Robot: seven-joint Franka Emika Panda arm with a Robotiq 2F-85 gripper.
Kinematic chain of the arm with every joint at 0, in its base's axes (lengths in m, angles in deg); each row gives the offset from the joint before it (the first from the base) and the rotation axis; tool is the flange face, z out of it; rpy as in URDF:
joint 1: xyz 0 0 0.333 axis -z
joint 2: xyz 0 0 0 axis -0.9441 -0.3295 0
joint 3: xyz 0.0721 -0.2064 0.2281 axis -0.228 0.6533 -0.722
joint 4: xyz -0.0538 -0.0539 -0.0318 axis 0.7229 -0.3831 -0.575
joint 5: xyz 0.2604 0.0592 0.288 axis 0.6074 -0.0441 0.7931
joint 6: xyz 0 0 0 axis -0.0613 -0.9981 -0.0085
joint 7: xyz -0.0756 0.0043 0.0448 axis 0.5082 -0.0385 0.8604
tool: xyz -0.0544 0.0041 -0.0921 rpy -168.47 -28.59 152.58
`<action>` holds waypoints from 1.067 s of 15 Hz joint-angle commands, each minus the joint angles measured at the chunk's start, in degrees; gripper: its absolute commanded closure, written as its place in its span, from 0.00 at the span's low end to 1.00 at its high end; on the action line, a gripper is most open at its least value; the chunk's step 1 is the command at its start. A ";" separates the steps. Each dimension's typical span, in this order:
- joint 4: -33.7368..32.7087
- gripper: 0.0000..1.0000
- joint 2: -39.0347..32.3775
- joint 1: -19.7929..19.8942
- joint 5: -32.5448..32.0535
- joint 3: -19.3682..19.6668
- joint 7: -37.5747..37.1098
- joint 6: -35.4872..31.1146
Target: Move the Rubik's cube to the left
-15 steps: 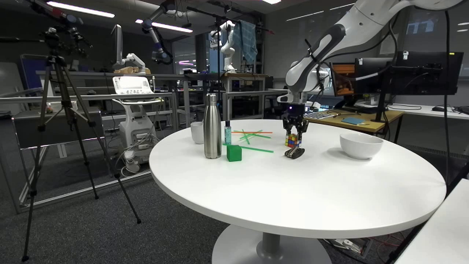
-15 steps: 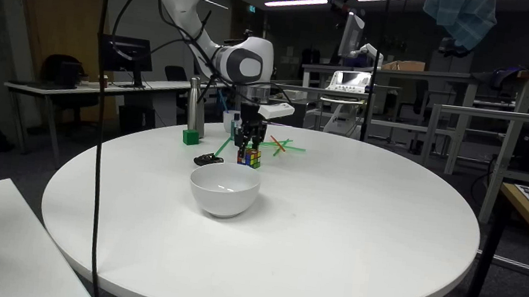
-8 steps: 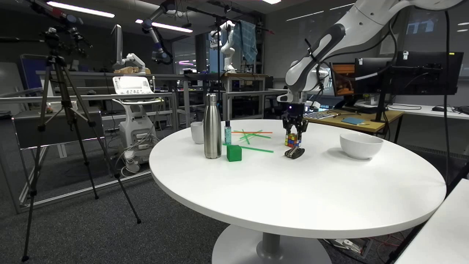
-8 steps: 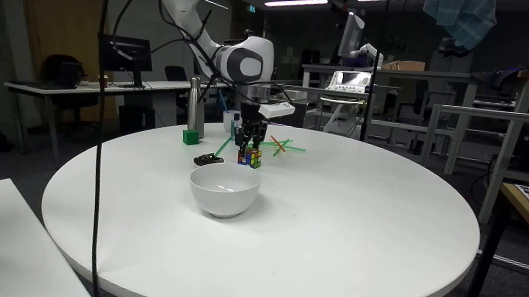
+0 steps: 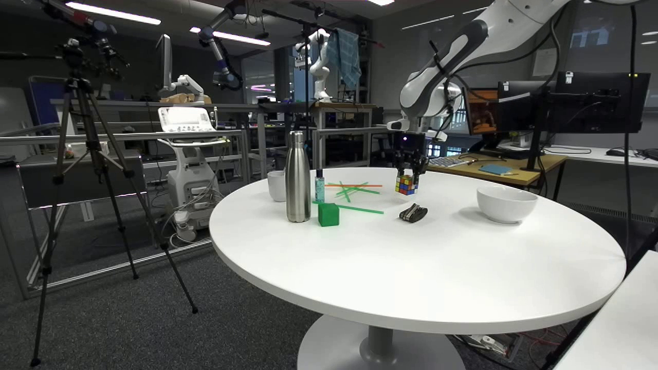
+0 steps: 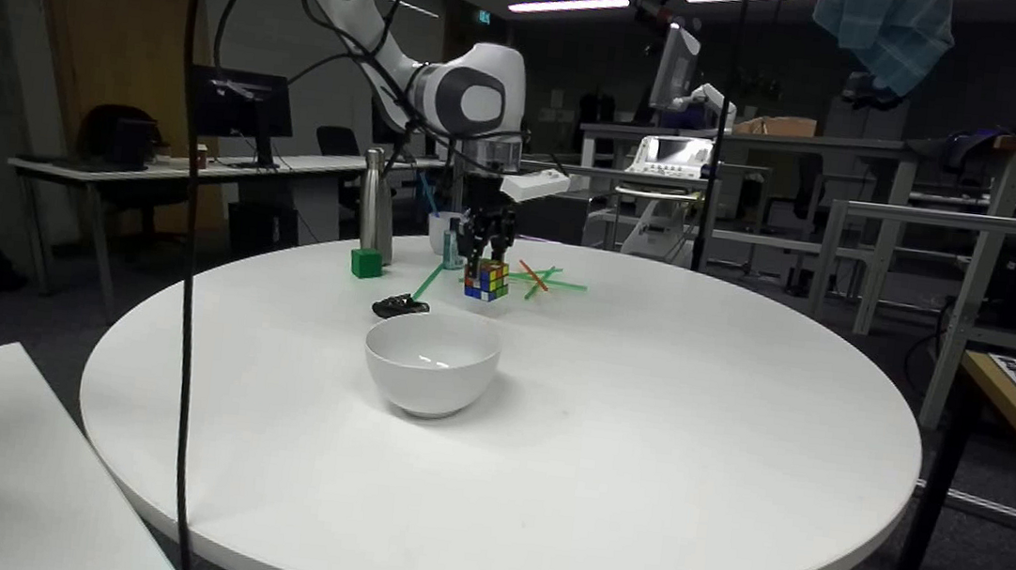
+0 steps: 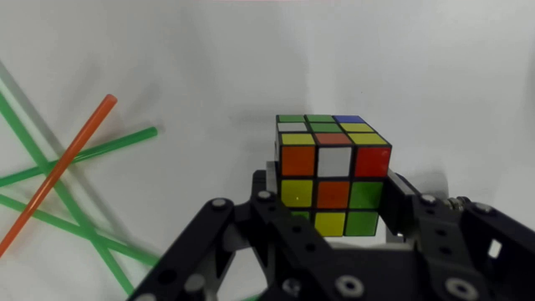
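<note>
Can see white bowl (image 6: 423, 388) closest in an exterior view, upright on round white tbl. (image 6: 638, 488), w/ glare on its inner wall. Behind it, small dark tool (image 6: 399, 307), lying flat. A bit farther back, Rubik's cube (image 7: 333, 165), up off tbl., pinched in gripper (image 7: 333, 184), w/ fingers (image 7: 260, 184) touching 2 opp. sides. Nr. cube, on L of wrist view, 1 orange straw (image 7: 85, 133) lying over several green straws (image 7: 119, 144). Also 1 separate green straw (image 5: 360, 209), nr. dark tool. Past that, green block (image 5: 329, 214), nr. foot of steel bottle (image 5: 298, 177), upright w/ cap on; can't tell contents. Beside steel bottle, small bottle (image 5: 319, 186), dark cap on, w/ teal contents visible. Farthest on tbl., white cup (image 6: 437, 235), w/ thin blue stick(s) (image 6: 427, 192) in it, partly hidden by bottles in both exterior views.
</note>
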 commanded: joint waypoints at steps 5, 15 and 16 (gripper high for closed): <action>9.33 0.67 9.62 -0.93 0.41 -0.73 -4.90 -5.75; 20.86 0.67 19.03 -5.25 -1.52 -0.95 -13.78 -8.03; 21.73 0.67 19.75 -5.84 -1.89 -0.87 -14.89 -8.23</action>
